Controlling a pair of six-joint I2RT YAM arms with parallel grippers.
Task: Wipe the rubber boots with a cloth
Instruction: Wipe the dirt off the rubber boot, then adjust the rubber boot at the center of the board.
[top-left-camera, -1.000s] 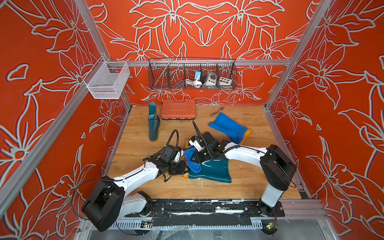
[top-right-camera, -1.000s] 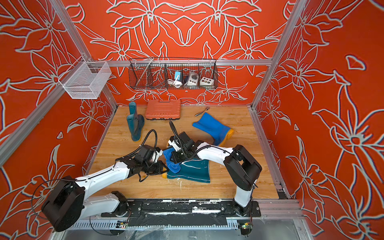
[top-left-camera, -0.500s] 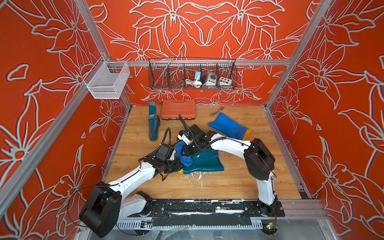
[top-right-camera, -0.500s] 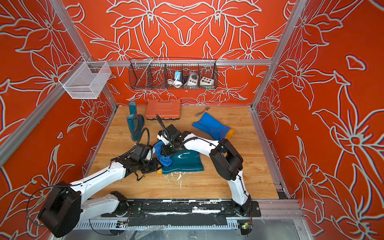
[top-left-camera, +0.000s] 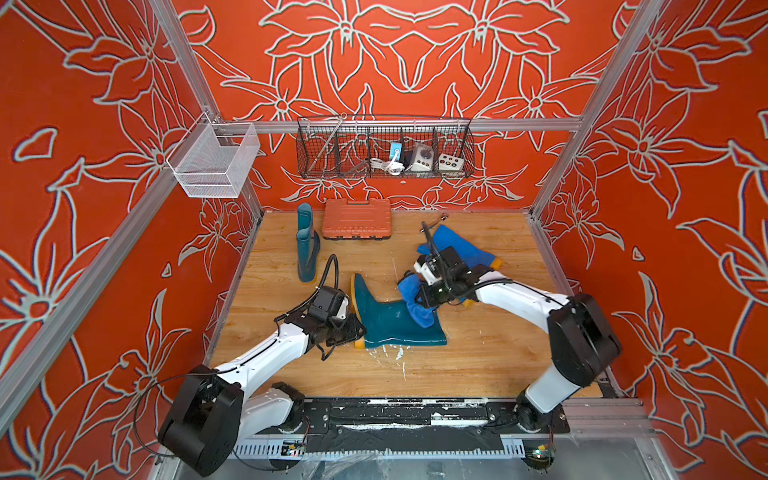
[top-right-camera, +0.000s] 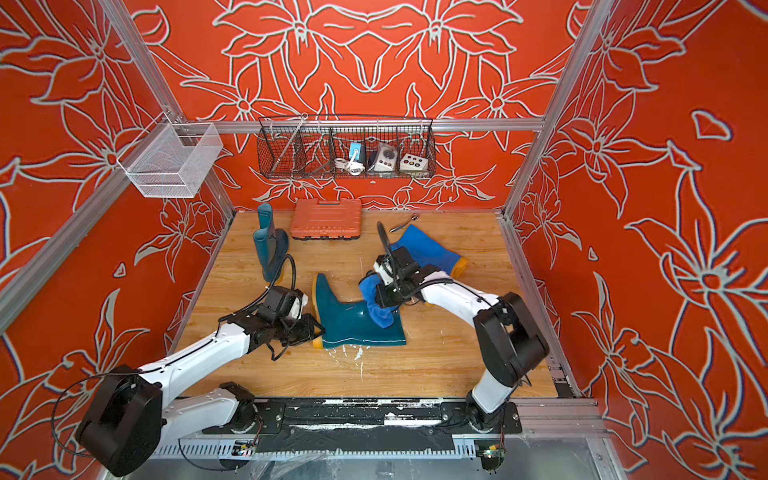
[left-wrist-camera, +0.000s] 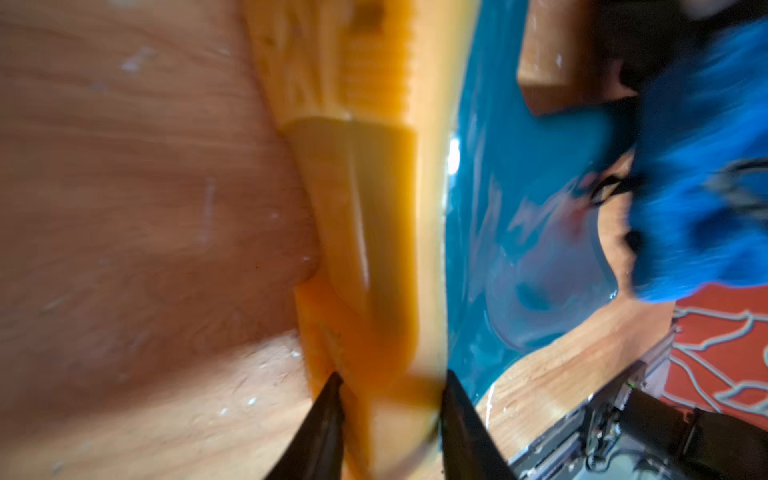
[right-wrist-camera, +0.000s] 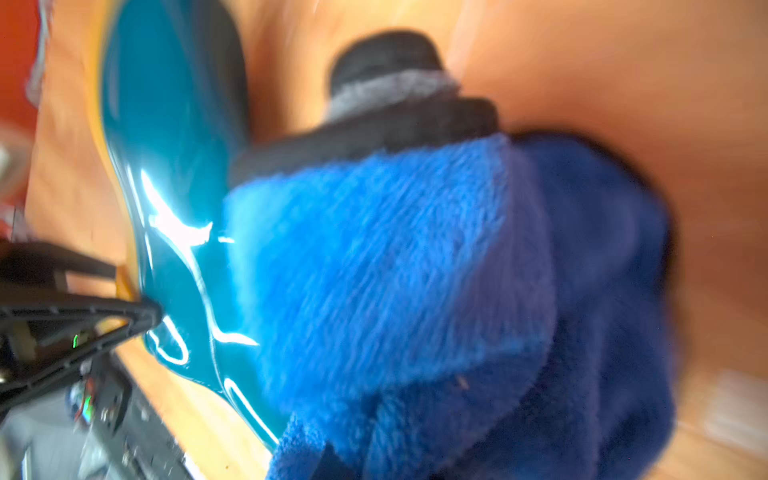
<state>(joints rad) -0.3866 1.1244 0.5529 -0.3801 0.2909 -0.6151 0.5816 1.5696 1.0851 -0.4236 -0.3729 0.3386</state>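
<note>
orange case (top-left-camera: 356, 218) beside upright teal boot (top-left-camera: 306, 253)

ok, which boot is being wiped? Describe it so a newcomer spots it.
On the wooden floor, look toward the middle, in front of the orange case at the back wall. The dark teal boot there lies on its side with the blue cloth on its shaft. The other teal boot stands upright, and the other lying boot is bright blue.

Orange floral walls (top-left-camera: 395, 62) surround a wooden floor (top-left-camera: 478, 365).
</note>
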